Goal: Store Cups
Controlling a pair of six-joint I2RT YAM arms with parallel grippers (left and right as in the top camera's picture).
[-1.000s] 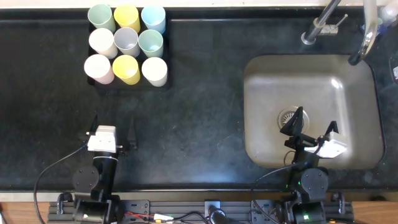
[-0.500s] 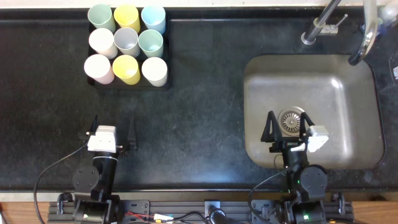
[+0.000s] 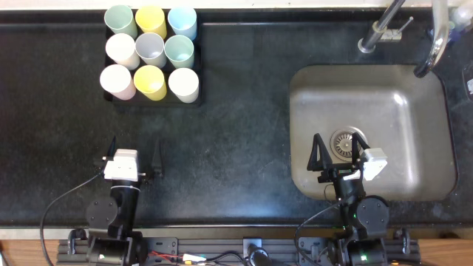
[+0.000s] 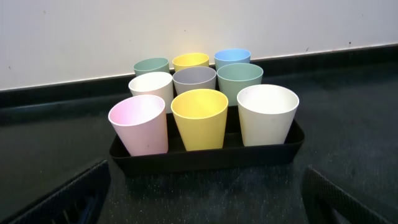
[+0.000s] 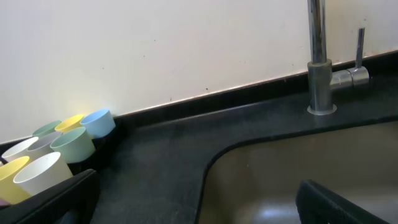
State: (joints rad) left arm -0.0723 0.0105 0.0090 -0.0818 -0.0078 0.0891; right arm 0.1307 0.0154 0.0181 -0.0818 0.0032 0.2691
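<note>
A: Where do my grippers stand?

B: Your left gripper (image 3: 135,154) hangs over the dark counter (image 3: 236,133) close to its base, fingers spread wide with nothing between them. Your right gripper (image 3: 337,153) is just as spread and empty, over the near left part of the sink (image 3: 414,89).

A: And the cups?

B: All nine cups (image 3: 151,53) sit in a black tray (image 4: 205,159) at the counter's far left, well apart from both grippers. From above you get three rows of three, mouths up. Your left wrist view adds their sides: tapered walls, the pink cup (image 4: 140,124) leaning slightly outward, a yellow cup (image 4: 199,118) and a cream cup (image 4: 267,115) beside it in the nearest row. White, grey and pale green stand behind, then green, yellow and blue by the wall. Your right wrist view catches the faucet (image 5: 318,56) behind the sink and, farther along the wall, some of the cups.
</note>
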